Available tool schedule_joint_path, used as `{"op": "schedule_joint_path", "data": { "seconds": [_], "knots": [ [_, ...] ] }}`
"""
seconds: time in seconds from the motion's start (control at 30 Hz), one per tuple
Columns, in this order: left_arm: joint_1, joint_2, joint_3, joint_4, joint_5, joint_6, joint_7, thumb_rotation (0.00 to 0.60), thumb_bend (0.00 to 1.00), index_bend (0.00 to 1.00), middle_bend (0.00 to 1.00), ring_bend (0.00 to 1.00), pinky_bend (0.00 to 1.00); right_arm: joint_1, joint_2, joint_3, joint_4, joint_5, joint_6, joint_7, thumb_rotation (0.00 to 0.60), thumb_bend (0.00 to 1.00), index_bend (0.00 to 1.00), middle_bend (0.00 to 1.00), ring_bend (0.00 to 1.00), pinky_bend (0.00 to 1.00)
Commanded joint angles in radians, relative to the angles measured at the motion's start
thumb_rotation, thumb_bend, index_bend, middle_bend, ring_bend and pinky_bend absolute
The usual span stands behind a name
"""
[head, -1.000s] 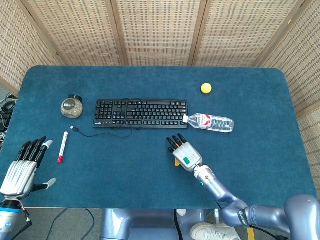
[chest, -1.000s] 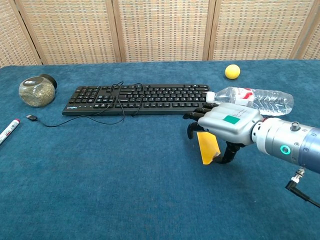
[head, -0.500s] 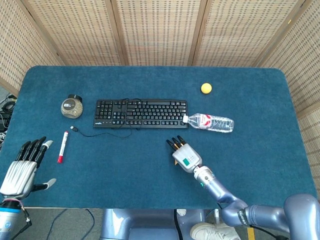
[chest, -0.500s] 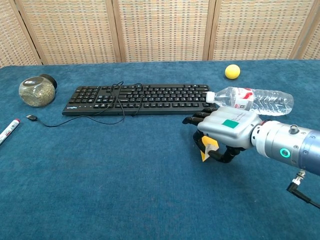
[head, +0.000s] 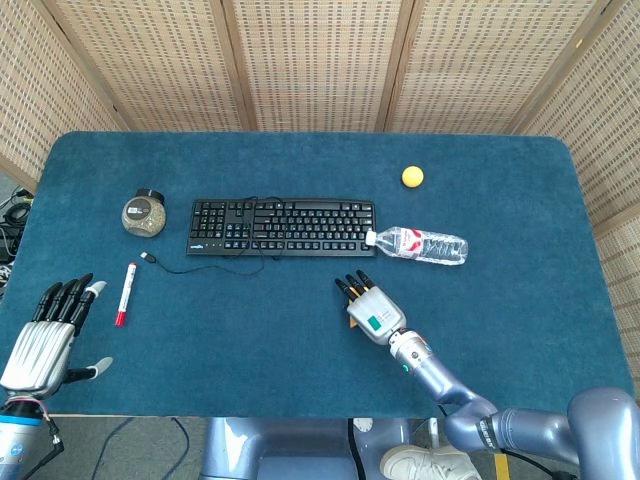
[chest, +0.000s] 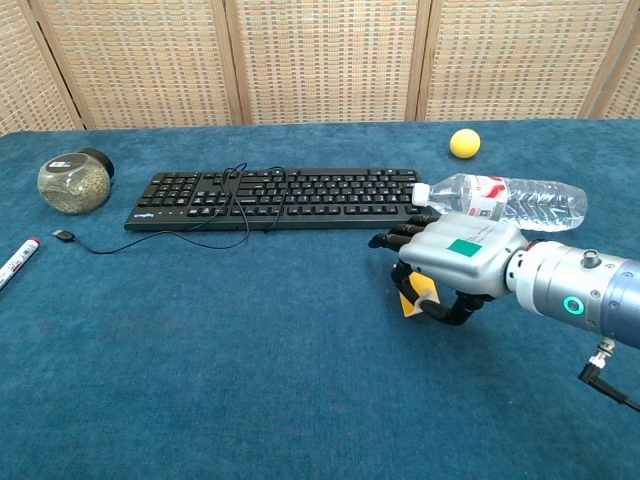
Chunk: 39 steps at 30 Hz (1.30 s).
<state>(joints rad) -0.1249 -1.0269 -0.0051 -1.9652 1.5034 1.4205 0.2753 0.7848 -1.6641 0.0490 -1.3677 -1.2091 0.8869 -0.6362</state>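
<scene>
The right hand (chest: 455, 262) lies palm down, low over the blue worktop (head: 300, 340), its fingers curled around a small yellow card (chest: 416, 295) that it grips just in front of the keyboard (head: 283, 227). The left hand (head: 45, 335) rests open at the near left corner, fingers spread, holding nothing. A water bottle (chest: 505, 200) lies on its side just behind the right hand. A red marker (head: 125, 293) lies near the left hand.

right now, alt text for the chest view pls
The right hand holds a small yellow card low over a blue table. Behind it lie a black keyboard and a water bottle on its side, with a yellow ball beyond and a jar at far left.
</scene>
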Motion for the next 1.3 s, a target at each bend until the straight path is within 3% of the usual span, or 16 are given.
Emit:
{"op": "schedule_joint_path", "data": {
  "seconds": [0.03,0.33,0.8,1.07,1.3],
  "knots": [
    [0.0,0.0,0.001,0.0,0.0,-0.001,0.001,0.6,0.0,0.0,0.0,0.0,0.0,0.0,0.0,0.0,0.005,-0.008,0.003,0.006,0.6,0.51,0.74,0.0,0.0,0.0],
    [-0.003,0.002,0.0,0.0,-0.003,-0.007,-0.004,0.6,0.0,0.0,0.0,0.0,0.0,0.009,-0.001,0.023,0.028,-0.022,0.011,0.031,0.6,0.51,0.78,0.0,0.0,0.0],
    [-0.01,0.019,0.0,0.002,-0.004,-0.021,-0.041,0.6,0.0,0.0,0.0,0.0,0.0,0.081,0.05,0.207,0.072,0.071,0.094,-0.093,0.6,0.51,0.8,0.02,0.0,0.0],
    [-0.008,0.023,0.006,0.0,0.01,-0.017,-0.049,0.6,0.0,0.0,0.0,0.0,0.0,0.074,0.144,0.246,-0.068,0.101,0.128,-0.102,0.6,0.5,0.8,0.02,0.0,0.0],
    [-0.008,0.028,0.006,-0.001,0.016,-0.014,-0.058,0.6,0.0,0.0,0.0,0.0,0.0,0.05,0.223,0.268,-0.287,0.189,0.048,0.057,0.6,0.49,0.8,0.03,0.0,0.0]
  ]
}}
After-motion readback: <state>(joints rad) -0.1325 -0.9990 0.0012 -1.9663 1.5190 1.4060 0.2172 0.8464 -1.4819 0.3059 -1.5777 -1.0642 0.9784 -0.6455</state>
